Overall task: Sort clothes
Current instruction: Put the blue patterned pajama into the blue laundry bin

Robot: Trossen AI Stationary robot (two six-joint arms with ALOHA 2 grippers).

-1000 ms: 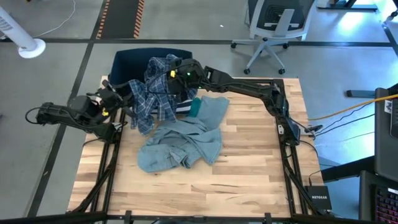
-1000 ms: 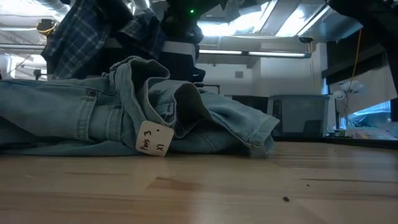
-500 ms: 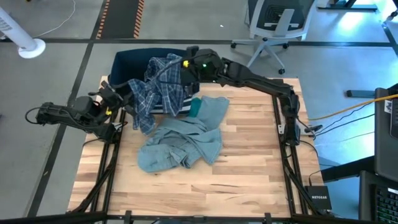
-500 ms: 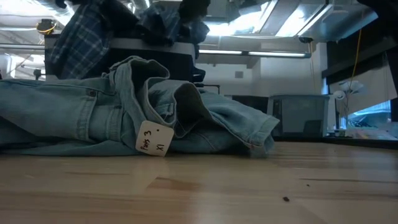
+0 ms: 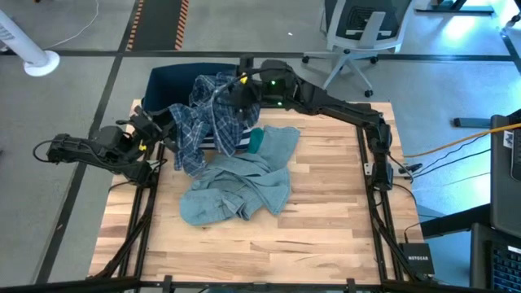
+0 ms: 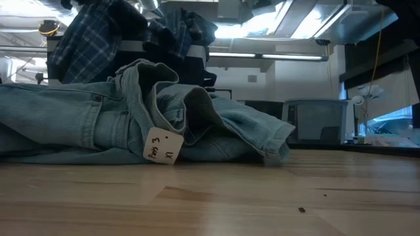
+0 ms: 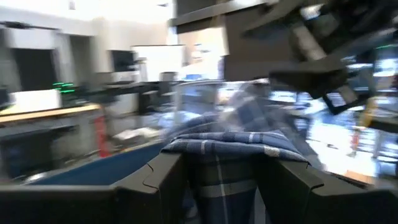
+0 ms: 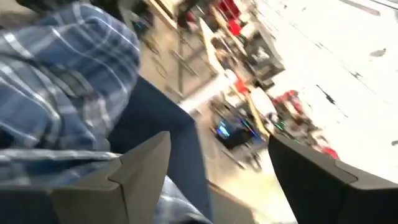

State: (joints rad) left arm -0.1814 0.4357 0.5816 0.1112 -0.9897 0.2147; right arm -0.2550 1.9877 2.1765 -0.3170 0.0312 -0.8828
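Though lifted, plaid shirt point(image 5: 210, 120) between end effectors.

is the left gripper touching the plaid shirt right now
Touching. In the left wrist view, the plaid shirt sits pinched between the left gripper's two dark fingers, its fabric draped over them.

Wooden desk point(image 5: 317, 220), light butcher-block top. Dark blue fabric bin point(image 5: 175, 80) at the far left corner, just beyond the far edge. White office chair point(image 5: 356, 37) on the grey floor behind the far right corner. White fan base point(image 5: 37, 61) far left. Small black box point(image 5: 418, 256) off the near right corner.
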